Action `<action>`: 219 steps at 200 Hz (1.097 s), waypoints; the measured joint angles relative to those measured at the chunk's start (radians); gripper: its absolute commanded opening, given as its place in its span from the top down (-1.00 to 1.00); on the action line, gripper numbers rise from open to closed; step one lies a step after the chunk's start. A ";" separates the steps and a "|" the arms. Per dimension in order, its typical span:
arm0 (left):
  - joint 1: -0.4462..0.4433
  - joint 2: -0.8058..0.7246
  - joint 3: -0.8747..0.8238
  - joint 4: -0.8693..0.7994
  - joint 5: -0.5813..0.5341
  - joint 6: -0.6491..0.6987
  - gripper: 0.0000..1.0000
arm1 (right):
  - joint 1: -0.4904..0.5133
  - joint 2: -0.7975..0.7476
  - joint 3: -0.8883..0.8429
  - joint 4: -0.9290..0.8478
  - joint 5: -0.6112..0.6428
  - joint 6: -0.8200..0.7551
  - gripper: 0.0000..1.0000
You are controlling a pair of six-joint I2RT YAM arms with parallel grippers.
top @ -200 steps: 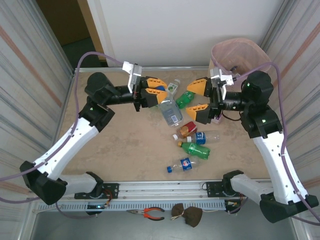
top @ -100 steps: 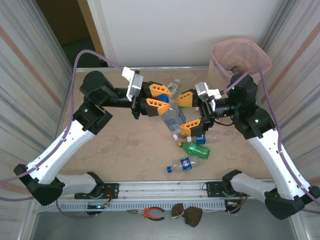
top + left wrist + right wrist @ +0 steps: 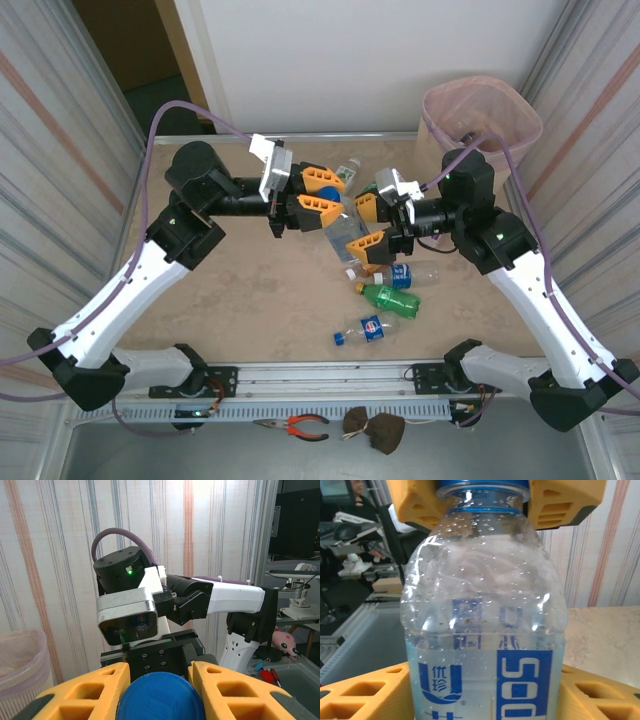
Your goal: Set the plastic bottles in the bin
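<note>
- Top external view: the left gripper (image 3: 322,193) is pinched nearly closed on the neck of a clear bottle (image 3: 343,230) with a blue cap (image 3: 328,195). It holds the bottle above the middle of the table (image 3: 230,300), base pointing toward the right arm.
- The right gripper (image 3: 368,225) straddles the lower body of that same bottle. One orange finger (image 3: 366,205) is on its far side and the other on its near side, the jaws standing as wide as the bottle.
- The bin (image 3: 480,105) stands at the far right corner with a pink liner over its rim, apart from the held bottle.
- Other bottles lie on the table: a green bottle (image 3: 390,298), a blue-labelled bottle (image 3: 365,329) nearest the arm bases, a clear blue-labelled one (image 3: 412,271) beside the right gripper, and a small bottle (image 3: 348,170) just beyond the left gripper.
- Left wrist view: the left gripper's orange fingers (image 3: 85,695) sit tight against both sides of the blue cap. The right arm's wrist (image 3: 130,615) faces the camera beyond it, and the bin's pink-lined rim is at the left edge.
- Right wrist view: the clear bottle stands centred, with droplets inside and blue print on its label. The left gripper's fingers (image 3: 415,502) grip its neck at the top. The right gripper's own fingers (image 3: 360,692) are closing on both sides of its lower body, not yet holding it.
</note>
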 measured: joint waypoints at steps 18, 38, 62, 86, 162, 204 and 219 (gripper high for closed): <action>-0.001 0.000 0.000 0.000 -0.001 0.000 0.91 | 0.001 0.000 0.000 0.000 0.002 0.000 -0.14; -0.002 0.000 0.000 0.000 -0.002 0.000 0.82 | 0.001 0.000 0.000 0.000 0.003 0.000 -0.09; -0.002 -0.003 0.000 0.000 -0.002 0.000 0.70 | 0.006 0.000 0.000 0.000 0.003 0.000 -0.04; -0.002 -0.005 0.000 -0.004 -0.005 0.002 0.15 | 0.006 0.000 0.000 0.001 0.004 0.000 -0.04; 0.000 -0.106 -0.048 -0.019 -0.130 0.054 -0.27 | -0.011 -0.002 0.001 -0.022 0.057 -0.003 -0.02; 0.006 -0.195 -0.096 -0.040 -0.187 0.078 -0.31 | -0.134 -0.001 0.044 -0.064 0.114 -0.003 -0.02; 0.008 -0.212 -0.108 -0.045 -0.203 0.081 -0.30 | -0.193 0.005 0.075 -0.071 0.138 -0.002 -0.02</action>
